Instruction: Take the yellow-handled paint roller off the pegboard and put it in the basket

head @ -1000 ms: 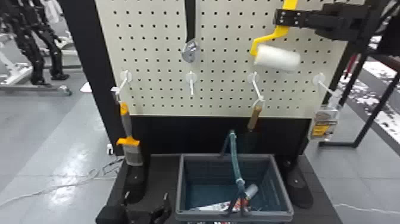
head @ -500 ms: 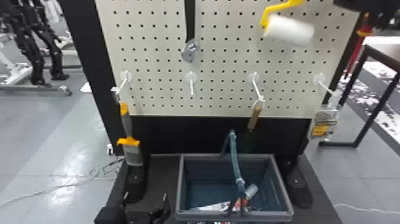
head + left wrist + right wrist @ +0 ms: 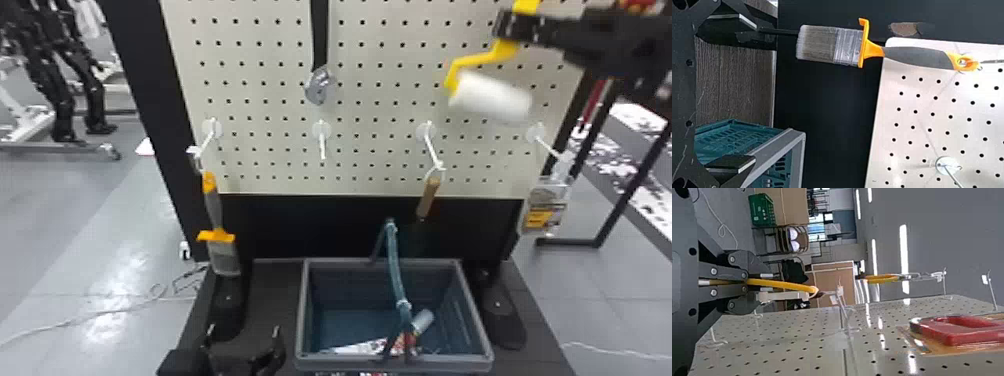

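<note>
Clamped on the paint roller's yellow handle (image 3: 505, 50), the right end effector (image 3: 507, 26) holds the roller (image 3: 490, 97) before the pegboard (image 3: 370, 100), at one o'clock from the basket (image 3: 450, 362). The left end effector (image 3: 243, 334) has its fingers apart at nine o'clock from the basket.

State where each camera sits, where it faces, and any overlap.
Head: forward and down from the head at pegboard and basket; left gripper, right gripper show.
Left wrist: on that arm, facing the brush; own fingers show.
Right wrist: on that arm, facing along the pegboard; own fingers show.
Head and left wrist share the brush.
</note>
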